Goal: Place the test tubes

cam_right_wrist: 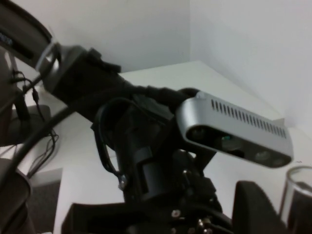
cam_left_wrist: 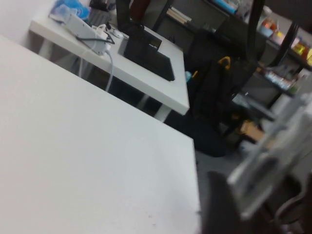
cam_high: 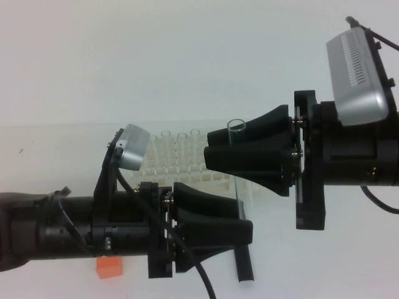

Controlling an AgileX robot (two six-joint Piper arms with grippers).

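Note:
A clear test tube stands nearly upright in mid-air, in front of the white tube rack. My right gripper reaches in from the right and is shut on the tube's upper part, with the open rim showing above its fingers. From the left, my left gripper comes in lower down, its fingertips shut around the lower part. The tube's bottom end pokes out beneath it. In the right wrist view the tube's rim shows beside one dark finger.
The rack holds several empty clear tubes at its back row. A small orange block lies on the white table near the front left. The left arm's camera sits close in front of the right wrist.

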